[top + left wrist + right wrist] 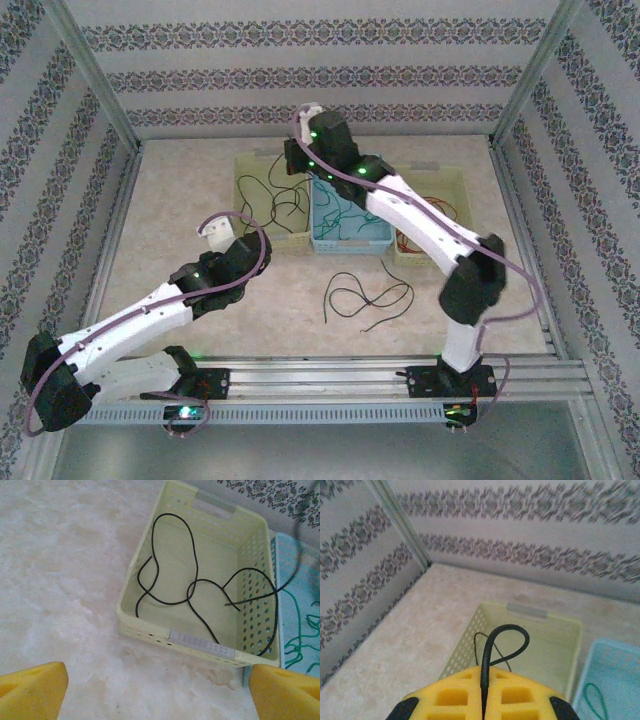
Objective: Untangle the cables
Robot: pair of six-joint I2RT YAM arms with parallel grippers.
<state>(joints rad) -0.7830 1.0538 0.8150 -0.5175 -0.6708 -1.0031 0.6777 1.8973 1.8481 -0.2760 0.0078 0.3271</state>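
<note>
The desk (190,190) carries three baskets in a row at its far side: a yellow left basket (243,205), a blue basket (350,244) touching it, and a yellow right basket (458,185). The right fingers (450,695) hang above the left basket, pressed together on a black loop (484,665), while the left fingers (32,687) stand wide apart over bare desk near that basket's front. Black cable (191,587) lies in the left basket, green cable (295,620) in the blue basket, red cable (407,243) in the right basket, and a loose cable (365,300), also black, curls on the desk before them.
</note>
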